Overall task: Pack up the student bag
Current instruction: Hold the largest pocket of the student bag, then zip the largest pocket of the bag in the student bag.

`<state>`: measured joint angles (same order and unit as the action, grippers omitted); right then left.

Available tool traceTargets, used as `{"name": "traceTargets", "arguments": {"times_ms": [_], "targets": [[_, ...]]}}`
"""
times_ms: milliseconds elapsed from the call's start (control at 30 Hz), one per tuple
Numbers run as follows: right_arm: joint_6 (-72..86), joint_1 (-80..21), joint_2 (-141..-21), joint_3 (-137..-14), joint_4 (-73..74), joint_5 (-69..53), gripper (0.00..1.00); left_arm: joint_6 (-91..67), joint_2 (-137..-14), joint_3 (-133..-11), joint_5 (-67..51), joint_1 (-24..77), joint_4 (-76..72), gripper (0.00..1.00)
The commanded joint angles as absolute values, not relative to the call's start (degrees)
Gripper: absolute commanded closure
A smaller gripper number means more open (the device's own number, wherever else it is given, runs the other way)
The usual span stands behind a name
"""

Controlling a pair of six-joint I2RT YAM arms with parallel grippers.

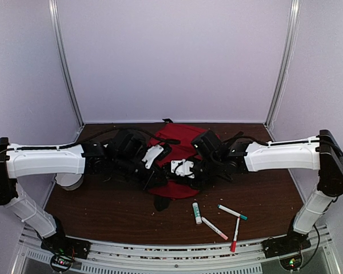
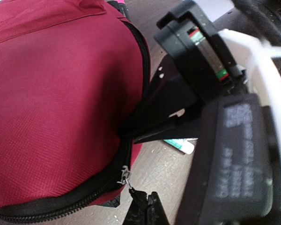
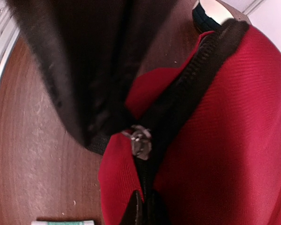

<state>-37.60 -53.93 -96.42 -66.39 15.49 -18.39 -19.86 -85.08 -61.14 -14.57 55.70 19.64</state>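
We find the student bag [image 1: 180, 136] mid-desk [image 1: 103, 211], at 12 o'clock from the bases, with both arms meeting over it. The right end effector [image 3: 140, 211] is pinched closed on the black zipper trim [image 3: 178, 93]. The metal slider [image 3: 140, 140] sits just beyond it at 12, and the trim runs on toward 1. The left end effector [image 2: 143, 208] is closed too, with the same slider [image 2: 125, 176] at its 11. The right one grips the trim. The red weave is soft and bulging. Slim markers [image 1: 214, 228] lie at the bag's 5.
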Motion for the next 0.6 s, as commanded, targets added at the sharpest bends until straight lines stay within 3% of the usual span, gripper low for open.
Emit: {"name": "traceTargets", "arguments": {"times_ms": [0, 233, 567], "targets": [[-42.83, -54.06, -94.19, -65.28, 19.90, -17.78, 1.00, -18.06, -84.06, -62.04, -11.72, 55.02, 20.07, 1.00], [-58.78, -52.76, -85.98, -57.96, 32.92, -15.13, 1.00, -15.97, -86.61, -63.16, -9.91, 52.95, 25.77, 1.00], [-63.53, -43.98, -81.41, -55.32, 40.29, -14.60, 1.00, -15.01, -82.19, -61.74, -8.12, 49.49, 25.67, 1.00]]}}
